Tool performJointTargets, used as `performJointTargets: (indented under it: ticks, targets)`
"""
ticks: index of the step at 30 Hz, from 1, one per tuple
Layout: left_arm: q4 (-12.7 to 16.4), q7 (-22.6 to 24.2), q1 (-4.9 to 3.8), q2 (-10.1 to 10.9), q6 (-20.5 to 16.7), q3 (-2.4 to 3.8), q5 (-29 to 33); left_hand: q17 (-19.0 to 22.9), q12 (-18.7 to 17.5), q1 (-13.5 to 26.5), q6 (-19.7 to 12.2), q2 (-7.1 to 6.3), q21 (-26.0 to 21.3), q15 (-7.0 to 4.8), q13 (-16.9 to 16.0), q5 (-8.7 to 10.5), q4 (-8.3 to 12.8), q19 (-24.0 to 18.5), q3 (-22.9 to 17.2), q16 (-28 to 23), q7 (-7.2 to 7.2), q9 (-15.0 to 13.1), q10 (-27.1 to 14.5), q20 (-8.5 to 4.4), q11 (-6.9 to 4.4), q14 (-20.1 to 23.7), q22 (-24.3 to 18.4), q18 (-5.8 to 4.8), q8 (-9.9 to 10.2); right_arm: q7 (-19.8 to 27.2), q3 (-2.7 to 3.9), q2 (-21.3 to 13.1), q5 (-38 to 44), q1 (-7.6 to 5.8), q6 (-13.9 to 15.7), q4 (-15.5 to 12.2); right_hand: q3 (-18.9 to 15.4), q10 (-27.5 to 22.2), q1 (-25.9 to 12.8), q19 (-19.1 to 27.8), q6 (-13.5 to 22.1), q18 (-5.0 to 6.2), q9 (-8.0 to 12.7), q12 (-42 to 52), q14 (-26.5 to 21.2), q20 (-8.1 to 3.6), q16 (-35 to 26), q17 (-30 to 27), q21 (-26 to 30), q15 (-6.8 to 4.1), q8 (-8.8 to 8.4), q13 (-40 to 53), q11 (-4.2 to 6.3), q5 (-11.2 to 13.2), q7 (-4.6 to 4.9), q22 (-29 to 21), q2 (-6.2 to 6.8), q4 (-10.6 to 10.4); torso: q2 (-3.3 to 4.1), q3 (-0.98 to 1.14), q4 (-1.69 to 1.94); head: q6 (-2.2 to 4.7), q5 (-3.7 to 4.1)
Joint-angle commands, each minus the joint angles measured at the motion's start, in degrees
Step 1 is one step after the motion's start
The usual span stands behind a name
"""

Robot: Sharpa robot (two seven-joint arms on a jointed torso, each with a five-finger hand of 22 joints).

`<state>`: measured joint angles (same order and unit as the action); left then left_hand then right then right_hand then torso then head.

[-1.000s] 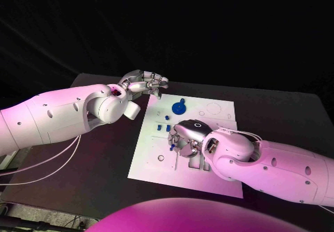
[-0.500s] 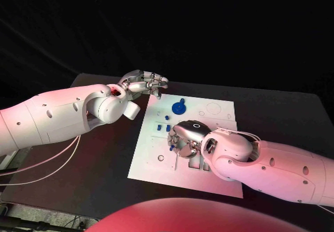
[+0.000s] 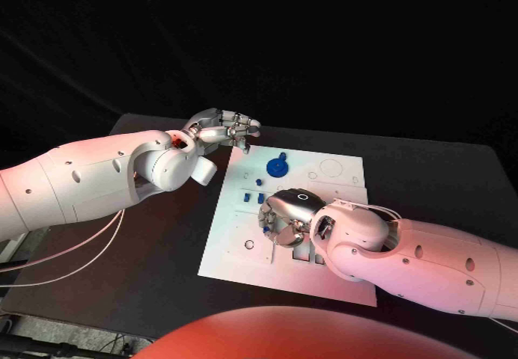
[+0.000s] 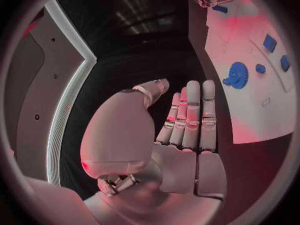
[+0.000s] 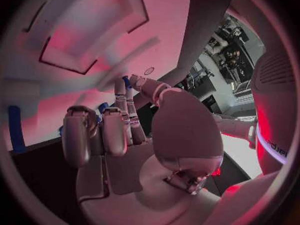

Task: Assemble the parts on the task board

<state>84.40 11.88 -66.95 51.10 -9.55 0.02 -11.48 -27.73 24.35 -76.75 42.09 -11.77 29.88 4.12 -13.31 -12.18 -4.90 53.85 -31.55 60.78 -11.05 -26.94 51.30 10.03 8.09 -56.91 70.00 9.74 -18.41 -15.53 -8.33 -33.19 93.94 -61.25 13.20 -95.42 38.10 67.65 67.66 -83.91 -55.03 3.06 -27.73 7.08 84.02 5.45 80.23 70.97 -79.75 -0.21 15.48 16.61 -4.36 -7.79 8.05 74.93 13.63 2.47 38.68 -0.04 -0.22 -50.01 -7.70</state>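
The white task board lies in the middle of the black table. A blue gear stands at its far end, with small blue parts beside the board's left edge. My right hand hangs low over the board's middle with its fingers curled down. Its thumb and a finger meet on a small blue part close to the board. My left hand hovers off the board's far left corner. Its fingers are stretched out side by side and hold nothing. The left wrist view shows the gear and the board.
Slots and cut-outs lie in the board just nearer to me than the right hand, partly under my right forearm. Bare black table runs along the board's left side. White cables hang under the left arm.
My right hand has crept a little to the left over the board. The left hand has stayed put.
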Motion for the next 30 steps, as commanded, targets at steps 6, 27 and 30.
performJointTargets:
  ticks: [6, 27, 30]
  targets:
    - [0.08, 0.15, -0.05, -0.02, 0.81, 0.05, -0.15, 0.06, -0.11, 0.7, -0.37, -0.05, -0.26, -0.08, 0.08, -0.16, 0.08, -0.4, 0.21, -0.33, -0.7, -0.07, -0.46, 0.01, 0.09, 0.3, -0.08, 0.58, -0.26, 0.45, -0.16, -0.89, -0.44, 0.21, 1.1, -0.24, -1.85, -2.18, -0.9, 0.15, 3.42, -0.27, 0.8, -1.16, 1.79, 0.94, -0.82, -1.24, 1.52, 0.59, -2.1, -0.48, -0.54, -0.04, 0.47, 10.51, 0.97, -0.43, 0.0, 0.0, 0.05, 0.01, 0.17]
    - [-0.04, 0.13, -0.05, 0.46, 1.05, 0.04, -0.17, 0.07, -0.07, 0.73, -0.54, -0.07, -0.31, -0.06, 0.11, -0.18, 0.11, -0.4, 0.26, -0.37, -0.73, -0.07, -0.61, 0.05, 0.12, 0.32, -0.15, 0.6, -0.43, -1.03, 1.07, -16.96, -7.71, -6.09, 1.05, -7.74, -11.37, -10.96, 1.46, 5.81, 5.2, 2.07, 1.97, -3.22, -0.42, 2.06, -4.21, -7.14, 13.15, 1.96, -3.54, -2.63, -2.24, 0.51, 0.31, 6.08, -0.24, -1.8, -0.18, -0.09, -0.36, 0.01, 2.54]
    - [-0.07, 0.18, -0.04, 0.43, 1.07, 0.03, -0.17, 0.08, -0.04, 0.75, -0.63, -0.06, -0.34, -0.04, 0.12, -0.17, 0.11, -0.39, 0.28, -0.38, -0.75, -0.07, -0.66, 0.06, 0.13, 0.32, -0.19, 0.6, -0.5, -0.93, 1.12, -18.54, -7.76, -6.98, -0.63, -6.75, -24.11, -14.28, 9.2, 6.88, 6.39, 2.79, 4.15, -2.27, -1.08, 2.77, -5.29, -9.34, 17.47, 2.8, -4.78, -5.59, -3.06, 1.31, -0.36, 4.08, -1.77, -8.51, -0.27, -0.15, -0.49, 0.01, 2.71]
